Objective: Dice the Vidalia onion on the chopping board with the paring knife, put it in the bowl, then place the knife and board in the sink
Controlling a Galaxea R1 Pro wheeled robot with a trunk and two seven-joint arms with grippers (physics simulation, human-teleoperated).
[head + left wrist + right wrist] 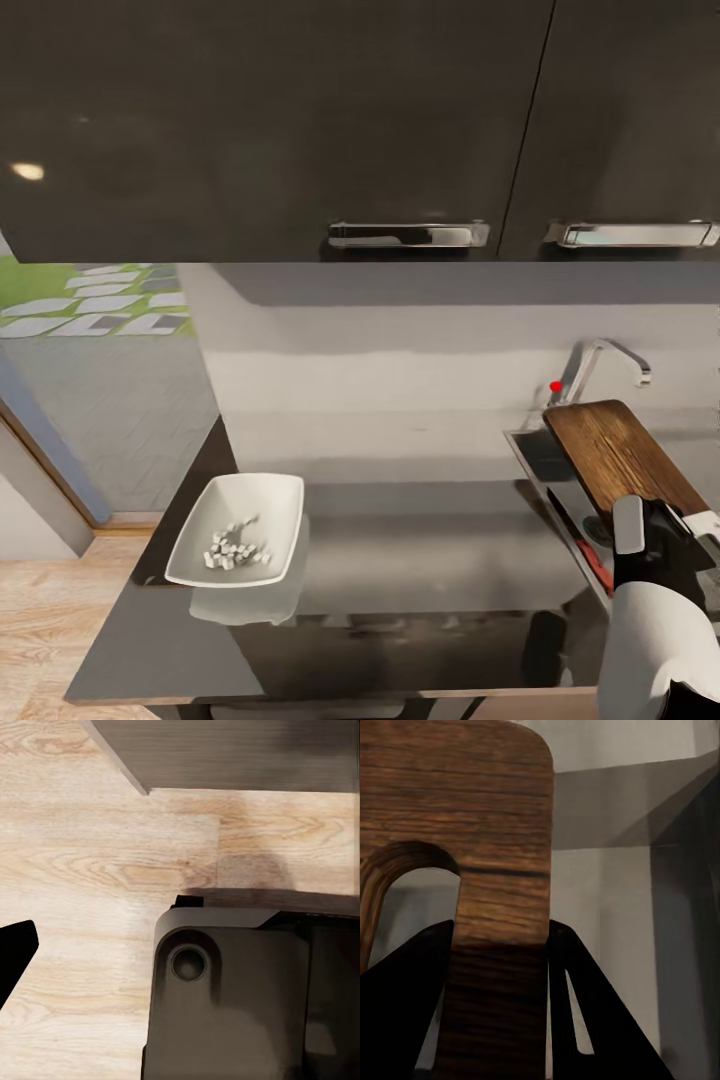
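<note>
The right gripper (pixel 499 967) has its jaws clamped on the chopping board (pixel 620 455) at its slot end, holding it tilted over the sink (pixel 540 455), where the paring knife (pixel 597 565) lies. The left jaws' state I cannot tell. A little diced onion (pixel 236 545) lies in the bowl (pixel 270 500) on the dark glossy table (pixel 420 560); dark wall cabinets (pixel 270 120) above, pale wood floor (pixel 90 855) below

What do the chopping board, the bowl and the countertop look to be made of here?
Chopping board: brown wood, matte, with visible grain. Bowl: plain white and smooth, probably ceramic or plastic; the render leaves that open. Countertop: dark grey glossy surface that mirrors the bowl, possibly polished stone or laminate.
</note>
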